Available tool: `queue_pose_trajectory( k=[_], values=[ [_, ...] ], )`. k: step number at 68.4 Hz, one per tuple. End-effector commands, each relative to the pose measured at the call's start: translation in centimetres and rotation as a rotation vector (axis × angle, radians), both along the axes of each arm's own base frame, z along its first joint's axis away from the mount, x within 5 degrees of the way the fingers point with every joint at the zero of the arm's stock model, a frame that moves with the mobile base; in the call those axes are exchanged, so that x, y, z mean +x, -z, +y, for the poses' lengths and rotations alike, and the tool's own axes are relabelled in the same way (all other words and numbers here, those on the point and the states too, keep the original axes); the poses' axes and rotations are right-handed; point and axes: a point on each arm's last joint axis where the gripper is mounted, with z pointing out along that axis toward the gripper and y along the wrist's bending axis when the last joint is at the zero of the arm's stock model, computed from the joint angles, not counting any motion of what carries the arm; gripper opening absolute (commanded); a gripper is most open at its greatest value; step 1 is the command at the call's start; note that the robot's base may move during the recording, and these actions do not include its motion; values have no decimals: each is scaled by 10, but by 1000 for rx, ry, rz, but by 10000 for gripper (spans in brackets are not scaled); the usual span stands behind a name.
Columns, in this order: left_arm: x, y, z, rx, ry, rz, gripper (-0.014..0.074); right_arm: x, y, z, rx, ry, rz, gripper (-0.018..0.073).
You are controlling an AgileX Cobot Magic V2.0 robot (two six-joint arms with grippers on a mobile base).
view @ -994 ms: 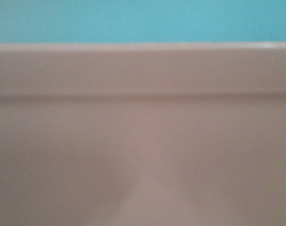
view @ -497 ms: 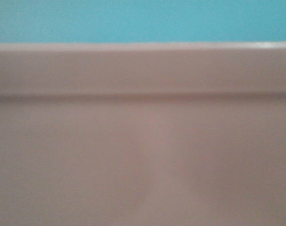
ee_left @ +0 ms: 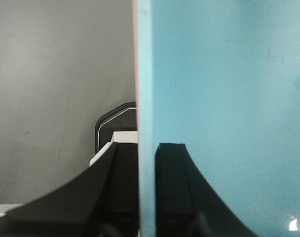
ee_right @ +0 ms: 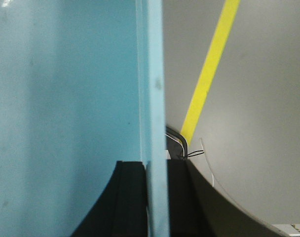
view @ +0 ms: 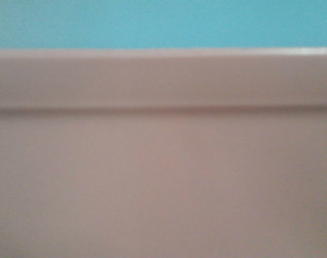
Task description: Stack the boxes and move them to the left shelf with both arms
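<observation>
Pink tub [view: 163,172] had barely shifted; left gripper [ee_left: 146,190] and right gripper [ee_right: 157,195] each pinched turquoise tub [view: 163,21]; level, matched travel seemed advisable.

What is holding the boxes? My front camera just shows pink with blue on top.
Observer: The left fingers pinch a wall of the turquoise box, one finger on each side.
Operator: And the other arm?
Observer: The right fingers pinch the turquoise wall the same way.
Operator: What else can you see?
Observer: Past the box, the right wrist view shows grey floor with a yellow line.
</observation>
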Motion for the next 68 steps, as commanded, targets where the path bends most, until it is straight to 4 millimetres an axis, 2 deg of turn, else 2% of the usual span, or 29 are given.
queue_pose_trajectory(
  k=[1,68],
  values=[
    [-13,-18,4,-40,10,43,-12,-3,-16,-5,28,3,-37,57],
    [-13,-18,4,-39,10,42,-12,-4,-15,-6,16,6,-29,57]
  ],
)
